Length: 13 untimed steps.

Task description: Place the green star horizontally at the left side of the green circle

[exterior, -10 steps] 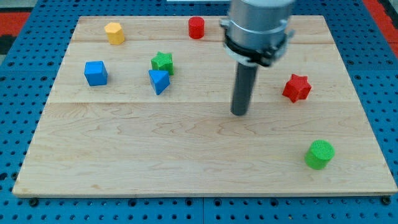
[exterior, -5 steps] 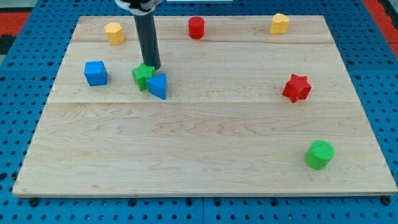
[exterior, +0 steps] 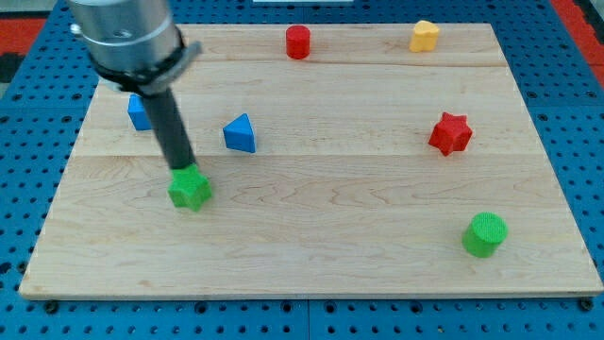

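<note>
The green star (exterior: 190, 189) is found at the view's lower left of the wooden surface (exterior: 311, 274), with my tip (exterior: 181, 171) pressed right against its upper edge. No jaws can be seen at all, just the straight dark rod, so nothing is gripped.

The green circle (exterior: 485, 234) is parked way over at the view's lower right, well apart from the star, and the stretch of wood between the two is crossed by no other block. The blue triangle (exterior: 240, 133) is seen just up and to the right of the star, near but not touching. A blue cube (exterior: 138, 112) is partly hidden behind the arm's dark rod at the upper left. The red star (exterior: 450, 133) is sat on the right side, above the green circle. Along the top edge a red cylinder (exterior: 298, 42) and a yellow block (exterior: 425, 36) are lined up.

The pale plank surface is laid on a blue perforated board (exterior: 28, 189).
</note>
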Each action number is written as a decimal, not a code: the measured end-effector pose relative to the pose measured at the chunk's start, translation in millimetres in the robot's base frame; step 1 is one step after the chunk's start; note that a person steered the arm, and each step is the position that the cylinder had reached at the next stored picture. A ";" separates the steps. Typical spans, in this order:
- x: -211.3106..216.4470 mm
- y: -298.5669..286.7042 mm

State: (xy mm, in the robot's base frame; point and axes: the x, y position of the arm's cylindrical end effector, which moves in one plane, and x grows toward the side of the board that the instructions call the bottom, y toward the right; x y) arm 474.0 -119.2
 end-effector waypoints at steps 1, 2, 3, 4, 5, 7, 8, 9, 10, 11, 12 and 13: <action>13.3 31.6; 3.9 -8.6; 0.8 -49.3; 15.4 -60.2; 34.3 8.2; 47.1 44.2; 45.4 36.7; 45.4 35.6; 45.4 38.1; 45.4 40.3; 45.4 46.6; 45.4 47.4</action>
